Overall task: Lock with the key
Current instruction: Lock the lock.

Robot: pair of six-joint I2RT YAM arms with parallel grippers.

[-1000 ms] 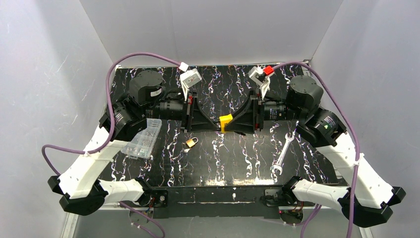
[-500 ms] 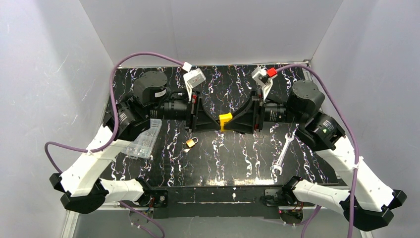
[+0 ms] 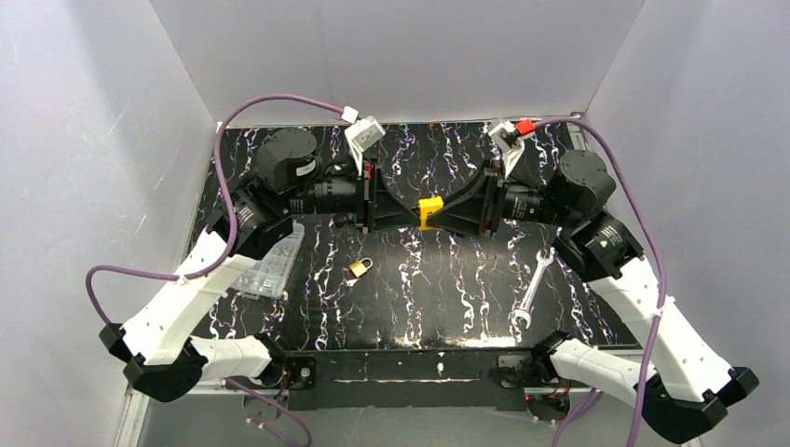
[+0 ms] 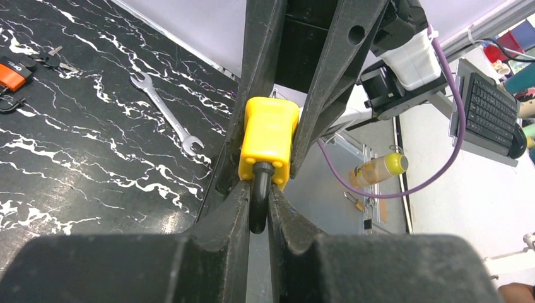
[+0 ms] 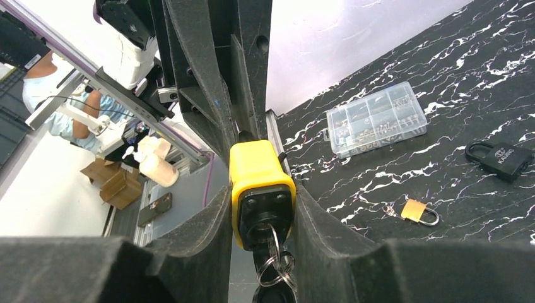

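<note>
**While both my grippers clamp it, the yellow padlock point(image 3: 429, 210) hangs over the far middle of the table point(image 3: 429, 307)**

Because my two arms meet nose to nose, the lock sits squeezed between them, lifted clear of the marbled black surface. My left gripper point(image 4: 257, 197) is pinched tight on the black shackle point(image 4: 258, 211), which rises out of the yellow body toward my left wrist camera. My right gripper point(image 5: 262, 208) is clenched on the yellow body itself, one finger pressed against each flank. The key point(image 5: 264, 251) is seated in the keyway on the end facing my right wrist, and its rings point(image 5: 275, 264) dangle in the narrow gap between my right fingers. That channel is crowded: finger walls on both sides, with the key's dark head low at the frame edge.

Below and around lie other things. A small brass padlock point(image 3: 359, 268) rests on the table toward my left, nearer the bases than the held lock. A clear compartment box point(image 3: 270, 264) lies farther left, and my left forearm crosses part of it in the top view. A wrench point(image 3: 531, 291) lies on my right side, beside my right arm. From my right wrist I also see a black padlock point(image 5: 498, 159) on the table past the brass one. From my left wrist I see an orange object point(image 4: 12, 72) with loose keys point(image 4: 53, 60) beside it, cut off at the frame edge; what it is I cannot tell.
</note>
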